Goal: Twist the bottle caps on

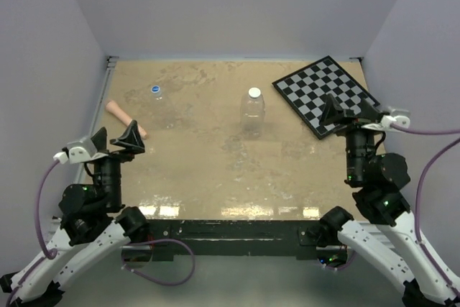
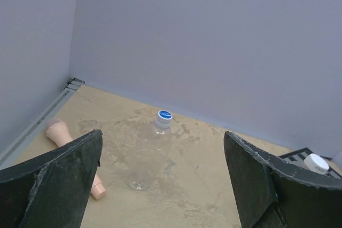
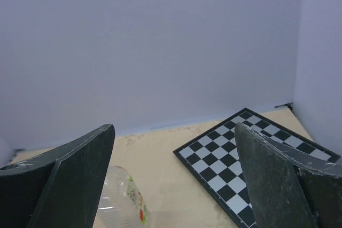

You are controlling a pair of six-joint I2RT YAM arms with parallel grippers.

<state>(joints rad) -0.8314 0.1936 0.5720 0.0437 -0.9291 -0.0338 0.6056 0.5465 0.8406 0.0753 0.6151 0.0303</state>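
Clear plastic tall bottle (image 1: pixel 252 116) stands at bench (image 1: pixel 201 170) centre with the white cap (image 1: pixel 254 93) on its neck. At far left, the small bottle (image 2: pixel 152 153) stands upright, carrying the blue cap (image 2: pixel 164 115), beside the pink stick (image 1: pixel 126 118). Both the left claw (image 1: pixel 115 139) and the right claw (image 1: pixel 350 113) are released and empty, well apart from the bottles.

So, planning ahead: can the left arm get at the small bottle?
Probably yes: the left gripper is open, the small bottle stands straight ahead of it, and the stick lies off to the left.
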